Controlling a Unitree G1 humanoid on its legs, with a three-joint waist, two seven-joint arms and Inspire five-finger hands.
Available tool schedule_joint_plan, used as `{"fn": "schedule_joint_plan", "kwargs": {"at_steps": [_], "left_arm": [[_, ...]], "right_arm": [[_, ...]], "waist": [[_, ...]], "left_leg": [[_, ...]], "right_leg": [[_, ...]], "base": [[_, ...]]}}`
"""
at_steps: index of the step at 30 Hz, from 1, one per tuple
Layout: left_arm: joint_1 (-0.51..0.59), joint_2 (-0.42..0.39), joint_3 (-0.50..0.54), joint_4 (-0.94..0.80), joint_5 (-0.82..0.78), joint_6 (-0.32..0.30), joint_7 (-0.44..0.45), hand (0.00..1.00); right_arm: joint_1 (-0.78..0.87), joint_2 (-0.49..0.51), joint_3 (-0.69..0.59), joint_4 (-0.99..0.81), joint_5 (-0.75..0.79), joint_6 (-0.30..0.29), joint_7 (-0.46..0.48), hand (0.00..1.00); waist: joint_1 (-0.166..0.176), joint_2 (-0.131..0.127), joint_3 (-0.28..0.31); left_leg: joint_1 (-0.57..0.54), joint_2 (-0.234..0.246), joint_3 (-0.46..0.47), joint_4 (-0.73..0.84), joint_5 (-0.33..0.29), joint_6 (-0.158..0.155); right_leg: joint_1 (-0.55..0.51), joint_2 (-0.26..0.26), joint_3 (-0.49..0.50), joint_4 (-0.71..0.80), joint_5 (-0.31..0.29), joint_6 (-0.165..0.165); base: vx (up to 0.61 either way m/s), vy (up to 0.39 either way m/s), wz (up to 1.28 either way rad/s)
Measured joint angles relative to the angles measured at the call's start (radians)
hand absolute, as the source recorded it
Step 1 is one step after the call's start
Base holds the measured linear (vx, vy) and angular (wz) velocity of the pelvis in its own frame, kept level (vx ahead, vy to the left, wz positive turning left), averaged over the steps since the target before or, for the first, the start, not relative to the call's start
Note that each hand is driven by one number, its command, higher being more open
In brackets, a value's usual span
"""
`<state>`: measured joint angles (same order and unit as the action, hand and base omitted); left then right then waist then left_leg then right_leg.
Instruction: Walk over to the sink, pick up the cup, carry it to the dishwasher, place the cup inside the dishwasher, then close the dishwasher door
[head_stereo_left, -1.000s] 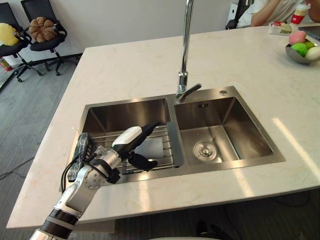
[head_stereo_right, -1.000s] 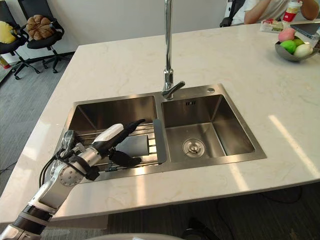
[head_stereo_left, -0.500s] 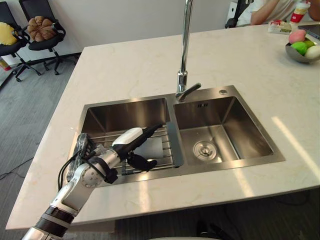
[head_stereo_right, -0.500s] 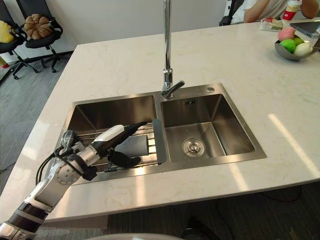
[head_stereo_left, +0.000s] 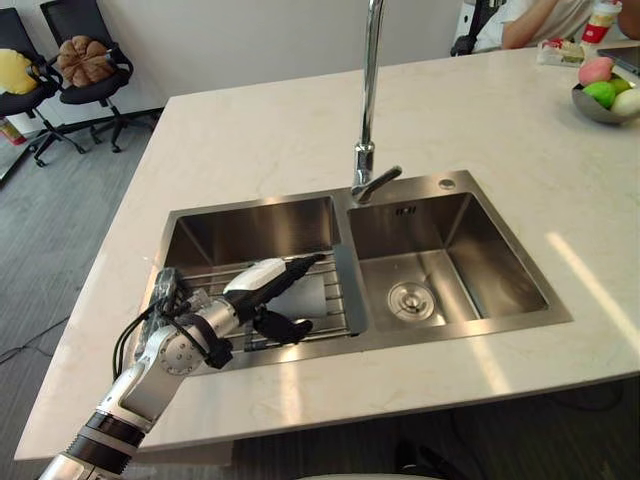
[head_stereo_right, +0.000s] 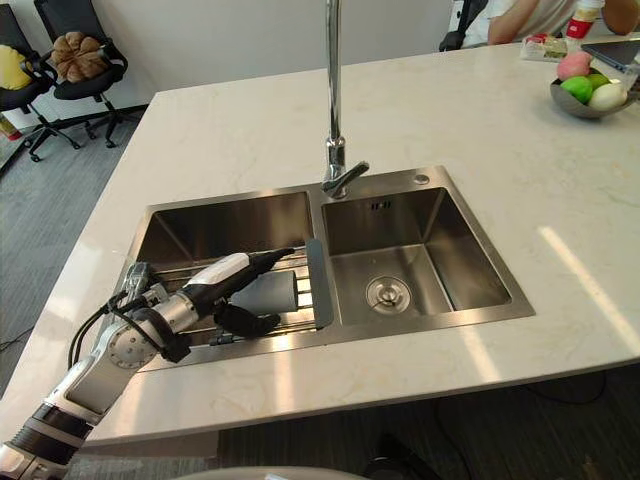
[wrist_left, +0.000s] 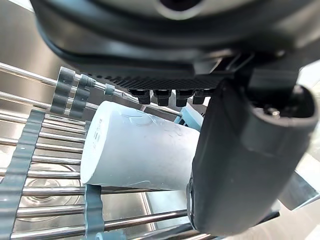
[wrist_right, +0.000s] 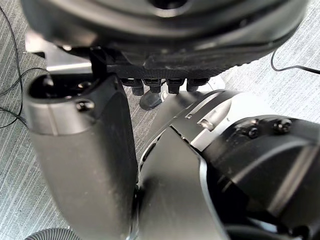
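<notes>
The cup lies on its side on the wire rack, in the gap between my left robot hand's straight fingers above it and the thumb on the near side. My left robot hand is spread, not clamped, and I cannot tell whether it touches the cup. The rack spans the sink's basin under that hand. The faucet stands beyond my fingertips, on the sink's steel rim. My right robot hand hangs over the grey floor, fingers relaxed, holding nothing.
</notes>
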<state>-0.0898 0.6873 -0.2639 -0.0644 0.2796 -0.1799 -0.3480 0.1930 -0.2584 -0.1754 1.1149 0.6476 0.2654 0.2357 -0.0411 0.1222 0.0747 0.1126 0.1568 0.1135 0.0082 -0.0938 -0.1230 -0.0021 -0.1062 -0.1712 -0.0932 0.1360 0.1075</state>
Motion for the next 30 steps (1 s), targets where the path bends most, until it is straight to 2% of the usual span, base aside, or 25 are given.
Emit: {"fn": "schedule_joint_plan", "kwargs": {"at_steps": [10,23,30], "left_arm": [[-0.007,0.000,-0.001,0.010,-0.006,0.005,-0.008,1.00],[-0.091,0.000,-0.045,0.127,-0.002,0.008,-0.003,1.00],[-0.146,0.009,-0.077,0.188,0.035,0.026,-0.065,1.00]], "right_arm": [[-0.003,-0.008,0.027,0.000,0.035,0.000,-0.011,1.00],[-0.001,0.000,0.026,-0.006,0.039,-0.009,-0.020,1.00],[-0.001,0.005,0.027,-0.018,0.039,-0.012,-0.026,1.00]], "waist": [[-0.002,0.001,-0.001],[-0.009,0.001,-0.002],[-0.029,0.003,-0.002]], "left_leg": [[0.001,0.000,0.004,0.000,0.000,0.000],[0.005,0.002,0.034,0.000,-0.003,-0.001],[0.013,0.006,0.058,0.001,-0.009,-0.002]], "right_leg": [[-0.001,0.000,0.003,0.000,0.000,0.000],[-0.016,0.006,0.034,0.000,0.007,-0.003],[-0.022,0.013,0.054,0.000,0.009,-0.005]], "base": [[0.00,0.000,0.00],[-0.01,-0.001,-0.07],[-0.02,-0.004,-0.08]]}}
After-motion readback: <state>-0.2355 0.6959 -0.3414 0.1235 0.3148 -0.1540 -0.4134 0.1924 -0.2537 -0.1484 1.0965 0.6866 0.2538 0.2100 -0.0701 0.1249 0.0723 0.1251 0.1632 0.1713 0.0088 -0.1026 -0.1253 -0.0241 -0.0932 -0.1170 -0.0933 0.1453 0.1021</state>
